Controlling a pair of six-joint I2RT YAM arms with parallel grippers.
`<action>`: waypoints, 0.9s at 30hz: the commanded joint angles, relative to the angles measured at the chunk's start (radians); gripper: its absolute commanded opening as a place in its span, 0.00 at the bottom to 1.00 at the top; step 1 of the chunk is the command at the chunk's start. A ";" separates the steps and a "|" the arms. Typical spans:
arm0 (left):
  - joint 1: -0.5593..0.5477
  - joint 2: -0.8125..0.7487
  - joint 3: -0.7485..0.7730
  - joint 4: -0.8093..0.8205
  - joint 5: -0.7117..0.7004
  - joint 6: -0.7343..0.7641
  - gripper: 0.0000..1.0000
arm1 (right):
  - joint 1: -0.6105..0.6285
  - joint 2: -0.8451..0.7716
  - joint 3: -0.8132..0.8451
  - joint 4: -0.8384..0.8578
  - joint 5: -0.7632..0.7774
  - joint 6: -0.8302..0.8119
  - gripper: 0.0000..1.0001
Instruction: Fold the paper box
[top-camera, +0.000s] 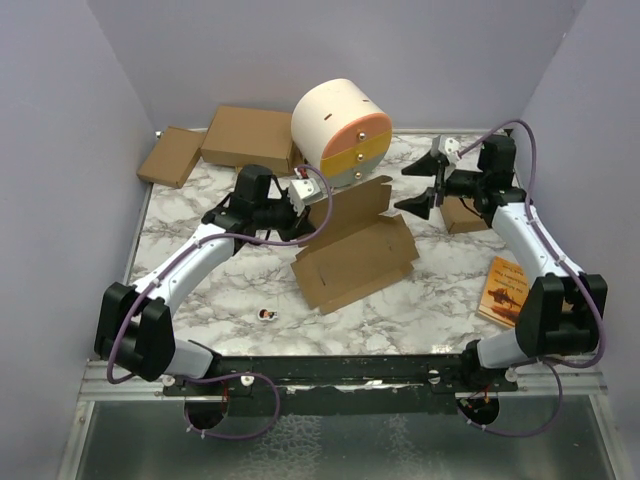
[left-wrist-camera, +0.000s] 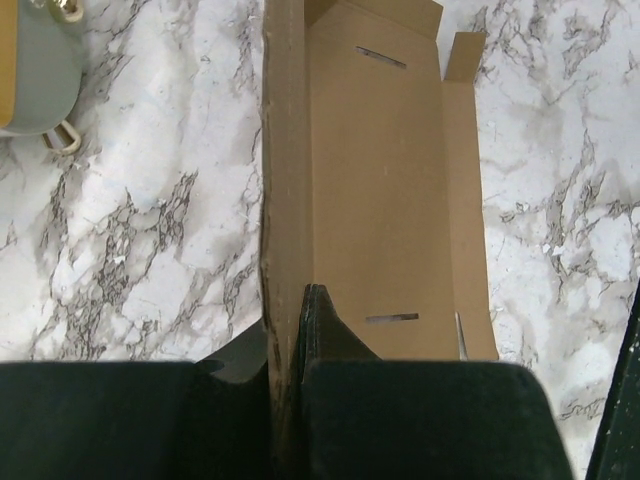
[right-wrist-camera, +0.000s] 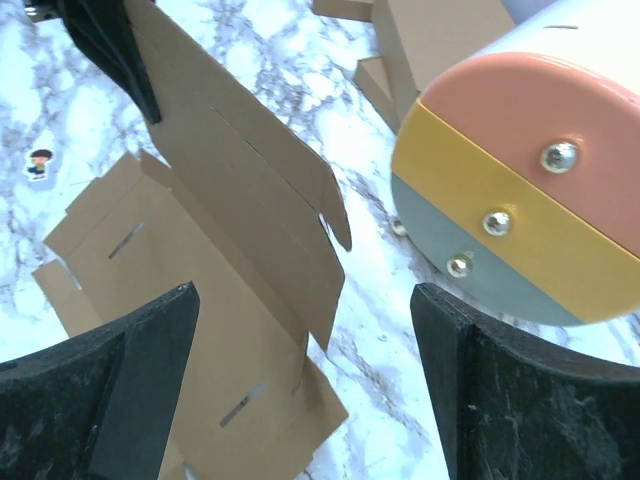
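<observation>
The paper box (top-camera: 355, 258) is a brown die-cut sheet in the middle of the marble table, its base panel flat and its rear panel (top-camera: 352, 207) raised upright. My left gripper (top-camera: 308, 205) is shut on the upper left edge of that raised panel; in the left wrist view the panel edge (left-wrist-camera: 283, 250) runs between my pads (left-wrist-camera: 322, 325). My right gripper (top-camera: 428, 184) is open and empty, held above the table to the right of the box; the box (right-wrist-camera: 230, 260) shows below and left of it in the right wrist view.
A round cream drum with orange, yellow and grey bands (top-camera: 342, 120) stands behind the box. Flat brown cartons (top-camera: 250, 135) lie at the back left, a small carton (top-camera: 463, 214) under the right arm. A book (top-camera: 505, 290) lies at the right, a small sticker (top-camera: 267, 316) near the front.
</observation>
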 joint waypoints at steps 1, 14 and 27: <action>0.009 0.038 0.066 -0.068 0.091 0.108 0.00 | 0.005 0.068 0.032 0.030 -0.129 -0.006 0.85; 0.015 0.045 0.079 -0.070 0.150 0.128 0.00 | 0.048 0.208 0.126 -0.034 -0.188 -0.054 0.63; 0.026 -0.006 0.018 0.028 0.134 0.051 0.10 | 0.060 0.210 0.128 -0.188 -0.231 -0.252 0.03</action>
